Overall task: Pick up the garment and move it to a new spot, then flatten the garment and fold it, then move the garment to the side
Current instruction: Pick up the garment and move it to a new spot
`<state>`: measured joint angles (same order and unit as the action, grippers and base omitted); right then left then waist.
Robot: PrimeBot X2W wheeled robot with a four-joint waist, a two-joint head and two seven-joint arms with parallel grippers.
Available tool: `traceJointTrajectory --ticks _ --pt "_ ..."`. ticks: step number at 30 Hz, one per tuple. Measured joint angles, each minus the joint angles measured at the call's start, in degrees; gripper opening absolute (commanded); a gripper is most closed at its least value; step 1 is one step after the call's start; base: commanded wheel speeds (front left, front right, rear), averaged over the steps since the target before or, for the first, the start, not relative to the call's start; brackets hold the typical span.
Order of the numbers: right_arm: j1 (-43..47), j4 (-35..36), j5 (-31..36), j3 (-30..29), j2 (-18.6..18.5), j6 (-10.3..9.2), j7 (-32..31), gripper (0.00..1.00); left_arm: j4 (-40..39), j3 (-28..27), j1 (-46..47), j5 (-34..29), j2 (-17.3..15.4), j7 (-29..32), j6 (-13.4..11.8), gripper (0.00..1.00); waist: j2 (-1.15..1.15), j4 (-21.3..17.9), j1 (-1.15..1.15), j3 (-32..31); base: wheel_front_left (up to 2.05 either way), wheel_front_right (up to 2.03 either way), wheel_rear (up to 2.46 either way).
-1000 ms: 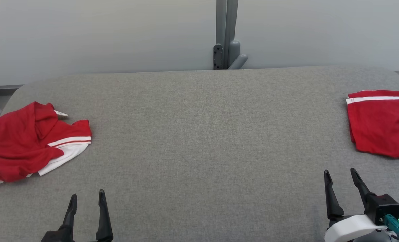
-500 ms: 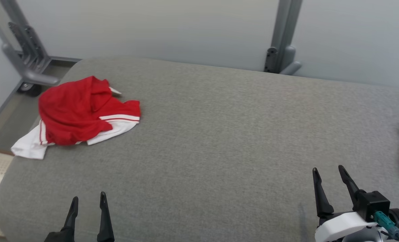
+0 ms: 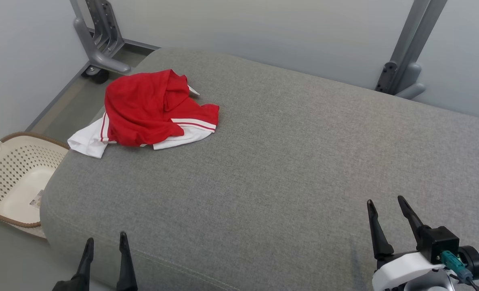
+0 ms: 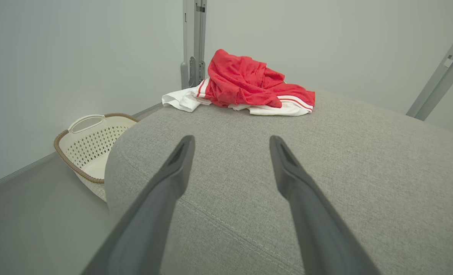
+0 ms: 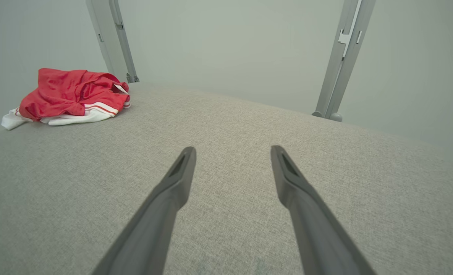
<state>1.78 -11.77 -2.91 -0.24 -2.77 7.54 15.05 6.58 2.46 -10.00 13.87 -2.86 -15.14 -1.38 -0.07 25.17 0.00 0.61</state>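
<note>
A crumpled red garment (image 3: 150, 107) with white trim and stripes lies in a heap near the far left corner of the grey padded table (image 3: 288, 161). The left wrist view has the garment (image 4: 249, 82) straight ahead and far off, and the right wrist view has the garment (image 5: 68, 95) at its upper left. My left gripper (image 3: 105, 239) hangs open at the table's near left edge, empty. My right gripper (image 3: 385, 200) stands open over the near right of the table, also empty. Both are well short of the garment.
A cream perforated laundry basket (image 3: 9, 178) with a brown rim sits on the floor left of the table, also seen as the basket (image 4: 93, 141) in the left wrist view. Grey metal posts (image 3: 405, 60) and a wheeled frame (image 3: 98, 44) stand behind the table against a pale wall.
The head camera has swung left, so the garment sits nearer the picture's middle, the basket has come into view and the folded red garment at the right has left it. Both grippers stay open.
</note>
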Motion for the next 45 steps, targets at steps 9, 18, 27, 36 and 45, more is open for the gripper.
traceJointTrajectory --ticks 9,18,27,36,45 --pt "-4.6 3.4 1.6 -0.9 -3.8 0.00 0.0 1.00 3.4 -0.6 12.2 4.7 0.0 0.0 0.4 1.00 0.00 -1.6 0.00 6.4 0.00 0.00 0.00" --pt "-11.3 7.8 1.5 -1.1 -10.3 0.00 0.0 1.00 18.5 -3.2 33.0 10.0 -0.6 1.1 3.7 1.00 0.00 -3.6 0.00 17.2 0.00 0.00 0.00" --pt "-15.3 11.1 0.8 -0.2 -14.0 0.00 0.0 1.00 35.8 -6.3 53.9 15.1 -5.2 5.2 5.9 1.00 0.00 -6.2 0.01 28.5 0.00 0.00 0.00" --pt "-16.2 12.8 -0.3 -0.2 -13.4 0.00 0.0 1.00 52.1 -7.1 61.0 17.0 -7.7 7.2 6.4 0.14 0.00 -11.1 0.01 32.8 0.00 0.00 0.00" --pt "-14.5 11.8 -1.0 -1.4 -11.1 0.00 0.0 1.00 52.4 -6.1 60.9 18.3 -8.3 1.5 8.5 0.00 0.00 -13.3 0.01 29.9 0.00 0.00 0.00"
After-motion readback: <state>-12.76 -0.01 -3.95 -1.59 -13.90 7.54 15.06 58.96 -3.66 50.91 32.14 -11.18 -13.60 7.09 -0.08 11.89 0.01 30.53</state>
